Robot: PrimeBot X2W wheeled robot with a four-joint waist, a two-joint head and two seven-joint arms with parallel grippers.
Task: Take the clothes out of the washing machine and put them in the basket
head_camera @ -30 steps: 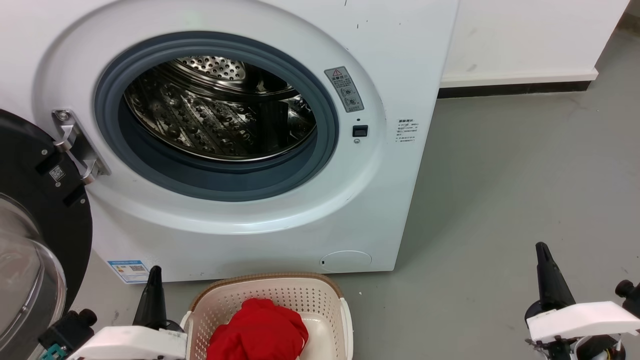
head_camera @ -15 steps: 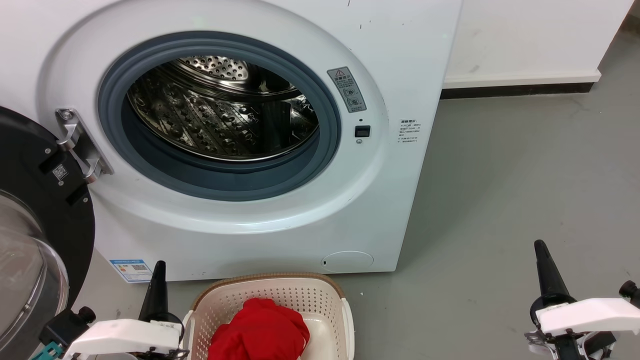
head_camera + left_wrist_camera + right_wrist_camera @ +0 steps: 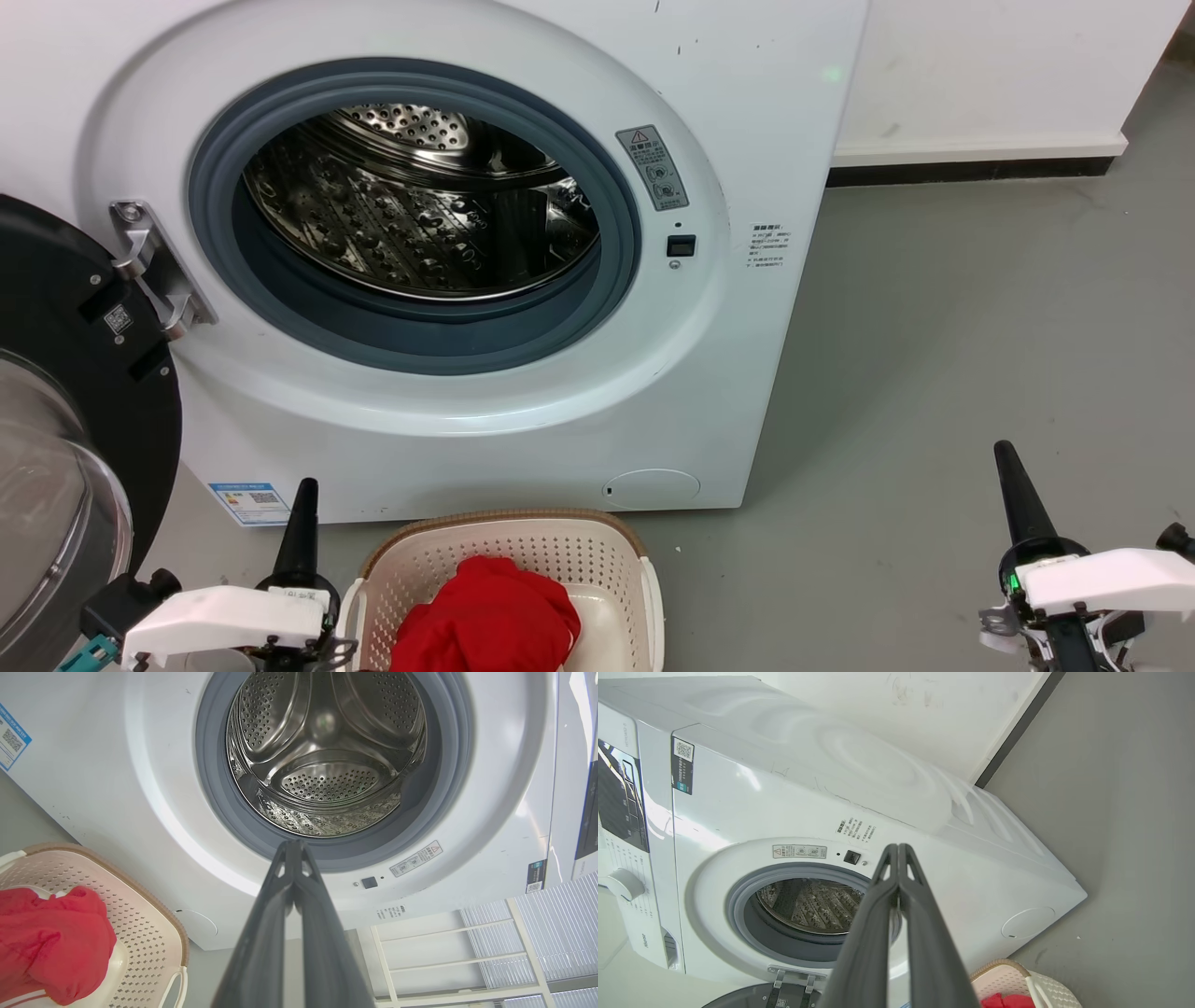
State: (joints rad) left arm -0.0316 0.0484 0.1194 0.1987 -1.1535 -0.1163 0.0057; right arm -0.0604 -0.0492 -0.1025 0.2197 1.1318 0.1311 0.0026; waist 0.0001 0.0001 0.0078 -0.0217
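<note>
Head view is showing the washing machine (image 3: 467,439) standing at the upper left and centre, with its door (image 3: 56,308) hanging wide open on the left side. The steel drum (image 3: 411,224) is showing bare perforated metal behind the grey seal (image 3: 420,350). The basket (image 3: 579,551) is sitting on the grey floor (image 3: 934,327), near and just in front of the machine's lower edge. The clothes (image 3: 485,616) are lying inside the basket as one red heap. The left gripper (image 3: 305,487) is hanging just left of the basket, with its fingers pressed together and gripping nothing. The right gripper (image 3: 1005,450) is hanging well to the right over the floor, with its fingers likewise pressed together and carrying nothing. Both grippers are pointing toward the machine.
</note>
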